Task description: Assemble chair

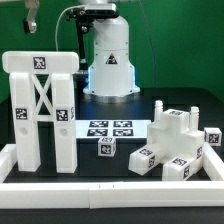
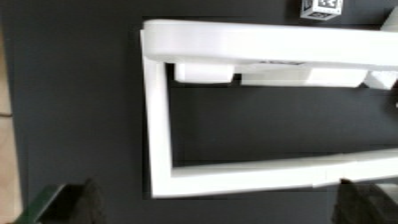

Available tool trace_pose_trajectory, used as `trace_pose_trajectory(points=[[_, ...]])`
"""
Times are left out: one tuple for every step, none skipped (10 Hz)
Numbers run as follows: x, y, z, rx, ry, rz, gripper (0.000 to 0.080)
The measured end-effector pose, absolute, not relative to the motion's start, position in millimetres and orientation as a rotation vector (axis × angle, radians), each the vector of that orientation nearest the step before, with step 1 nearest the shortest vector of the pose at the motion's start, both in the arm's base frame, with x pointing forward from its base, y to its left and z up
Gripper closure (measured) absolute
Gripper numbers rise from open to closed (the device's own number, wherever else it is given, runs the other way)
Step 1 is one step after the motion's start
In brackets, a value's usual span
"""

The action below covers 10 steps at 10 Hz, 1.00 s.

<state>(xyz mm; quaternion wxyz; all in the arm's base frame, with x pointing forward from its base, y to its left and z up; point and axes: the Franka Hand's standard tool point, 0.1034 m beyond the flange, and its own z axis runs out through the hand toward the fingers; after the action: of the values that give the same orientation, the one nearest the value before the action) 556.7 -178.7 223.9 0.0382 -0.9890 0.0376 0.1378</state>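
Black table (image 1: 150, 106) | chair frame (image 1: 28, 140) upright, cube (image 1: 105, 148) beside marker board (image 1: 108, 129) | jaws apart, empty

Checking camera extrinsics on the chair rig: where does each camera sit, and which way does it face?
Exterior view: off the arm, slightly raised, across the table from the robot base, facing it over the marker board; it shows the base and the gripper above the tall white frame.
Wrist view: on the wrist, looking down at the black table and a white frame; both spread fingertips show.
Shared: probably that frame, but I can't match it for certain.
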Motion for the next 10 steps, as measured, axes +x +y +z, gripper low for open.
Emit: trace_pose_trajectory(points=[[565.9,-178.1,208.2,-3.033,0.103,0.48,0.0151],[567.7,-175.4,183.1,-3.019,0.093,0.575,0.0151],[560.3,-171.1,151.6,-2.987,0.081,0.705,0.0151],[555.7,-168.6,151.5,-2.95,0.079,0.804,0.0151],[547.3,-163.4,158.3,-2.901,0.078,0.898,0.0151],[542.2,-161.9,151.7,-2.851,0.08,1.011,0.0151],[542.9,-160.5,143.1,-2.802,0.088,1.129,0.0151],[548.8,-159.3,139.3,-2.808,0.099,1.142,0.0151],[546.2,-157.2,139.2,-2.789,0.12,1.185,0.0151],[540.9,-157.2,135.3,-2.761,0.169,1.254,0.0151]])
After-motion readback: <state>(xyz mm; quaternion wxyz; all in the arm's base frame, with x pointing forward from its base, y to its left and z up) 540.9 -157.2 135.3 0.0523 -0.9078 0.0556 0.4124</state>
